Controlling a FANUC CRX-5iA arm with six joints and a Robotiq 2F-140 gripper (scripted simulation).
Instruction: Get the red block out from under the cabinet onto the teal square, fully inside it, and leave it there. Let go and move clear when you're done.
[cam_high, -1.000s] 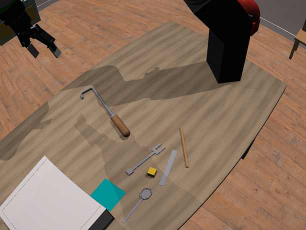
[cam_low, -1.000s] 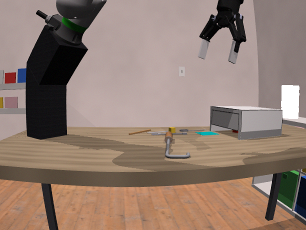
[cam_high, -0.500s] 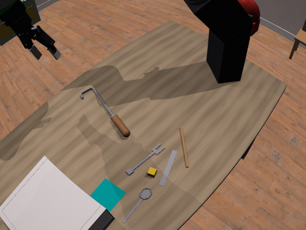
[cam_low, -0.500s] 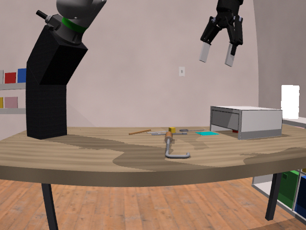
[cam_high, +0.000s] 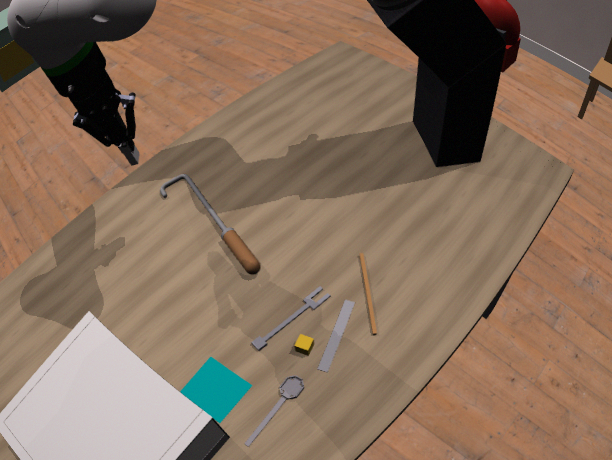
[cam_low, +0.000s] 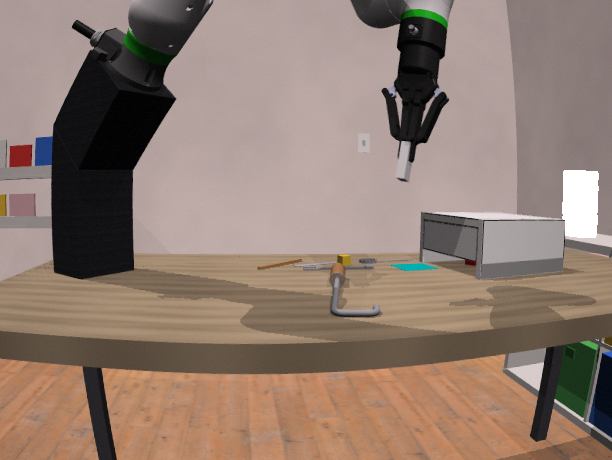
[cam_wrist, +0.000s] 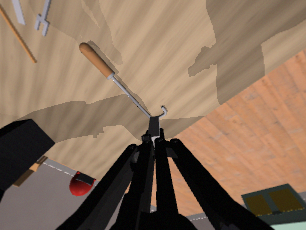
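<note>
So the claw is pressed together on nothing, hanging high above the tabletop near the hook tool. The red block sits under the white cabinet, just peeking out, right beside the teal square.

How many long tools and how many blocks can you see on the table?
Long tools: 5, the hook, fork tool, flat bar, wooden stick, round-headed tool
Blocks: 2, yellow, red under the cabinet
Total: 7
</note>
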